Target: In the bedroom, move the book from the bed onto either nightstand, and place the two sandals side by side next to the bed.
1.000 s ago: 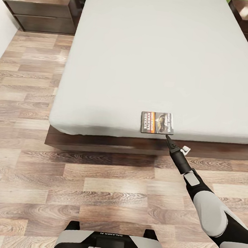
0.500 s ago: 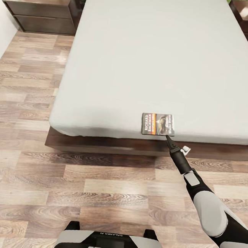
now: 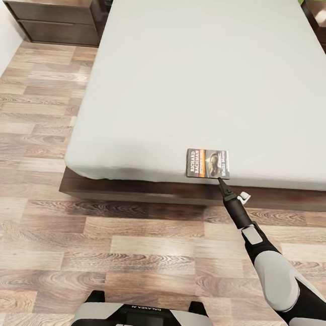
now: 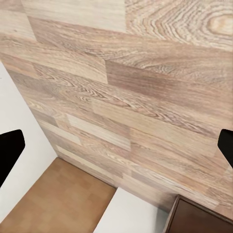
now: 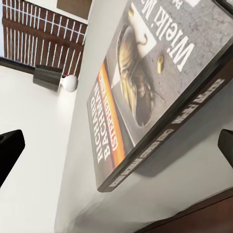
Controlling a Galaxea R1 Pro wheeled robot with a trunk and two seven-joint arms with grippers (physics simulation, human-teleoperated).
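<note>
Now right gripper (image 3: 222,180) tip at book (image 3: 208,163) corner.

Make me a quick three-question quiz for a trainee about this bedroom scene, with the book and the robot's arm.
1. True or false: the book lies near the foot edge of the bed.
2. Which end effector is reaching toward the book: A) left, B) right?
3. Fill in: the large white lettering on the book's cover starts with the name ____.

Key: 1 true; 2 B; 3 RICHARD. In the right wrist view the book sits between the spread finger tips, not yet gripped.
</note>
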